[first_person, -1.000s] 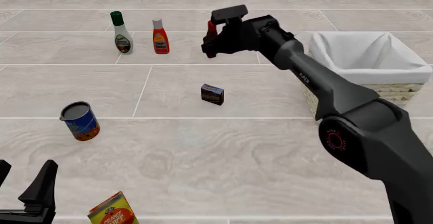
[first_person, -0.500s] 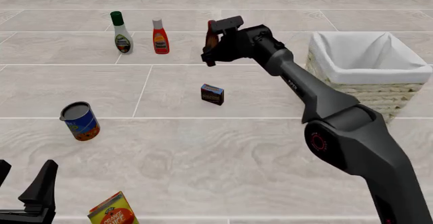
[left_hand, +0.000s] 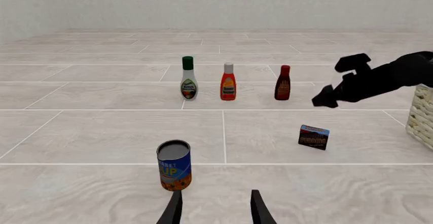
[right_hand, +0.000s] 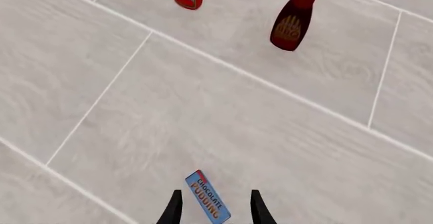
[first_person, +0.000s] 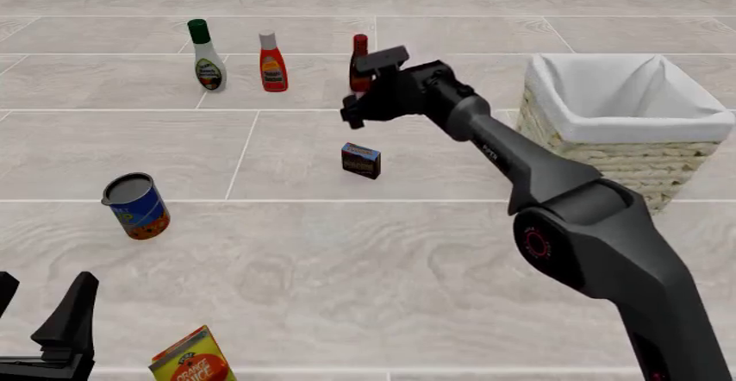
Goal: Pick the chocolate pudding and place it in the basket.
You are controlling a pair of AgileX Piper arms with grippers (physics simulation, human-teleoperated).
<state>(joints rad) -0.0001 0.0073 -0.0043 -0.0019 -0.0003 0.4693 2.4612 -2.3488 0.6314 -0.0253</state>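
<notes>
Now | right hand (first_person: 358,108) open, empty | above chocolate pudding (first_person: 361,160)

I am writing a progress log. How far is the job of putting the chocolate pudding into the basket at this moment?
Early stage. Done: the right claw is open and positioned above the chocolate pudding, which shows between its fingers in the right wrist view. In hand: nothing; the pudding stands on the table. Left: descend, grip, lift, and carry it to the basket. The left claw is idle and open.
</notes>
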